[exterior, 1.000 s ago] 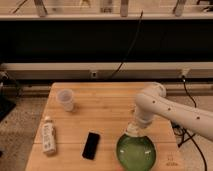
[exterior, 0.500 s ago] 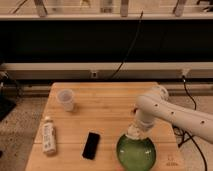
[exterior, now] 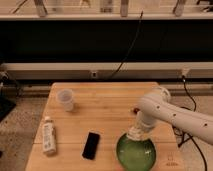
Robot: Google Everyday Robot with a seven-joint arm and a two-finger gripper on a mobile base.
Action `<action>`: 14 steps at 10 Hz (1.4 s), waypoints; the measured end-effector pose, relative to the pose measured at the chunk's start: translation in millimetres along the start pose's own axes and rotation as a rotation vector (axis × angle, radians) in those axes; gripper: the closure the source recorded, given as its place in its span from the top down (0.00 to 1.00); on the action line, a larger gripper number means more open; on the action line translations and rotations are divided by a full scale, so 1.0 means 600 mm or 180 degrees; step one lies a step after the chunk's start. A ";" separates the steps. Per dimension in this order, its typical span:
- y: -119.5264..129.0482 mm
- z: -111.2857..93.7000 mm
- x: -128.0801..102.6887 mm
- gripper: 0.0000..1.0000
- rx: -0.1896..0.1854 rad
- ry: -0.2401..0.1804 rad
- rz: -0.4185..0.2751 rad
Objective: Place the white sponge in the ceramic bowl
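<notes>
The green ceramic bowl [exterior: 136, 153] stands on the wooden table at the front right. My gripper [exterior: 133, 134] hangs from the white arm [exterior: 165, 112] that reaches in from the right. It is just above the bowl's far rim, pointing down. A pale off-white lump at the gripper's tip may be the white sponge. I cannot tell it apart from the gripper. No sponge lies anywhere else on the table.
A translucent plastic cup [exterior: 65, 99] stands at the back left. A white labelled bottle [exterior: 48, 135] lies at the front left. A black phone-like slab [exterior: 91, 145] lies left of the bowl. The wooden table [exterior: 107, 107] ends far behind the bowl.
The gripper has opened a little above the bowl's far rim. The other objects have not moved.
</notes>
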 end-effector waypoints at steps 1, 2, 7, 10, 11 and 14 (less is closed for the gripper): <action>0.005 0.000 0.001 0.32 0.0002 -0.0002 0.0007; 0.005 0.000 0.000 0.32 0.0008 -0.0002 0.0001; 0.019 -0.001 0.000 0.43 0.0008 -0.0010 0.0016; 0.022 -0.003 -0.001 0.57 0.0015 -0.0010 0.0034; 0.024 -0.003 -0.001 0.64 0.0018 -0.0010 0.0043; 0.030 -0.004 -0.001 0.57 0.0031 -0.0025 0.0044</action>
